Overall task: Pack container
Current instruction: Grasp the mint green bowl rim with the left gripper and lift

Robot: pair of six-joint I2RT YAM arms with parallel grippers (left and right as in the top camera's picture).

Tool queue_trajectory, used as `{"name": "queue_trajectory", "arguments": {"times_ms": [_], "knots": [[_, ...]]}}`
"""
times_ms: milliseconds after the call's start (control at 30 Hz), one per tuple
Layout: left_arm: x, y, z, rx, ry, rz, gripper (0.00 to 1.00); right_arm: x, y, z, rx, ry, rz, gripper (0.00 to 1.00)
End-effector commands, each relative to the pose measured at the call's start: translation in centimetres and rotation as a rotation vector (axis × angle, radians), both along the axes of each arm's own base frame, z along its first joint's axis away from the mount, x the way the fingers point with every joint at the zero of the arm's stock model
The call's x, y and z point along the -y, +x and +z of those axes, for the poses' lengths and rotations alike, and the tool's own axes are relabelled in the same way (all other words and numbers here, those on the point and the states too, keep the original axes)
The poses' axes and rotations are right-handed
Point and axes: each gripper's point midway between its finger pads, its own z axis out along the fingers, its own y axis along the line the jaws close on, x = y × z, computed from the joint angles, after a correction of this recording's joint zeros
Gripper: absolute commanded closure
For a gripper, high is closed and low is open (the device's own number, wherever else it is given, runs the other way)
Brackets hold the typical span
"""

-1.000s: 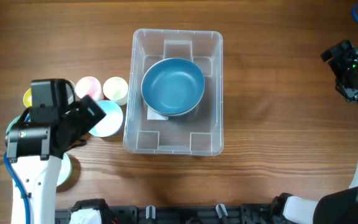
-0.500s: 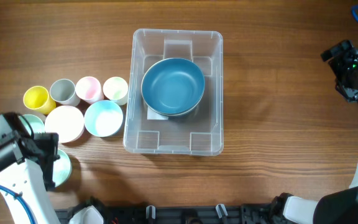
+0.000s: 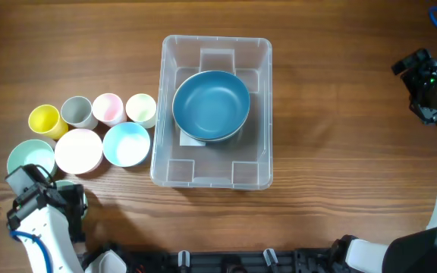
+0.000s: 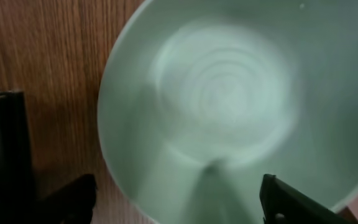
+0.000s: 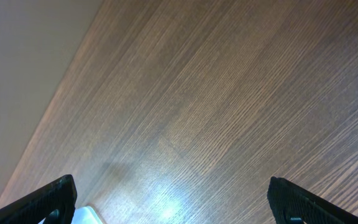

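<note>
The clear plastic container (image 3: 260, 144) stands mid-table with a blue bowl (image 3: 211, 105) inside it. My left gripper (image 3: 61, 202) is at the front left, away from the container. In the left wrist view it (image 4: 179, 208) is open, its fingers spread just above a pale green bowl (image 4: 229, 93) that fills the view. Only a sliver of that bowl (image 3: 80, 199) shows overhead. My right gripper (image 5: 176, 202) is open and empty above bare wood; its arm (image 3: 425, 83) is at the far right edge.
Left of the container stand a yellow cup (image 3: 43, 120), grey cup (image 3: 76, 111), pink cup (image 3: 108, 108) and cream cup (image 3: 140, 108). In front of them are a second pale green bowl (image 3: 30, 158), a white bowl (image 3: 78, 150) and a light blue bowl (image 3: 126, 143).
My left arm has swung from above the cups and bowls down to the front left corner, uncovering them. The right arm and the container have not moved.
</note>
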Motion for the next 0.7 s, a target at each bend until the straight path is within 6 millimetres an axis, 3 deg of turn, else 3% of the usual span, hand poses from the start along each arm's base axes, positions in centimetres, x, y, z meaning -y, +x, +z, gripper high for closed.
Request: {"name": "queue_trajectory", "arguments": {"times_ms": [0, 200, 233, 267, 467, 600, 667], "knots": [[0.1, -0.8, -1.5, -0.004, 0.002, 0.034, 0.23, -0.1, 0.2, -0.2, -0.001, 0.012, 0.0, 0.0], [-0.3, -1.2, -1.6, -0.001, 0.004, 0.068, 0.7, -0.1, 0.2, -0.2, -0.001, 0.013, -0.001, 0.0], [-0.2, -1.3, -1.6, -0.004, 0.001, 0.071, 0.87, -0.1, 0.2, -0.2, -0.001, 0.012, 0.0, 0.0], [-0.2, -1.3, -1.6, -0.005, -0.001, 0.07, 0.96, -0.1, 0.2, -0.2, -0.001, 0.012, 0.0, 0.01], [1.3, -1.3, -1.3, 0.003, -0.08, 0.061, 0.96, -0.1, 0.2, -0.2, -0.001, 0.012, 0.0, 0.0], [1.7, -1.1, 0.6, 0.017, -0.095, 0.051, 0.96, -0.1, 0.2, -0.2, -0.001, 0.012, 0.0, 0.0], [1.4, -0.7, 2.5, 0.038, -0.079, 0.023, 0.96, -0.1, 0.2, -0.2, -0.001, 0.012, -0.001, 0.0]]}}
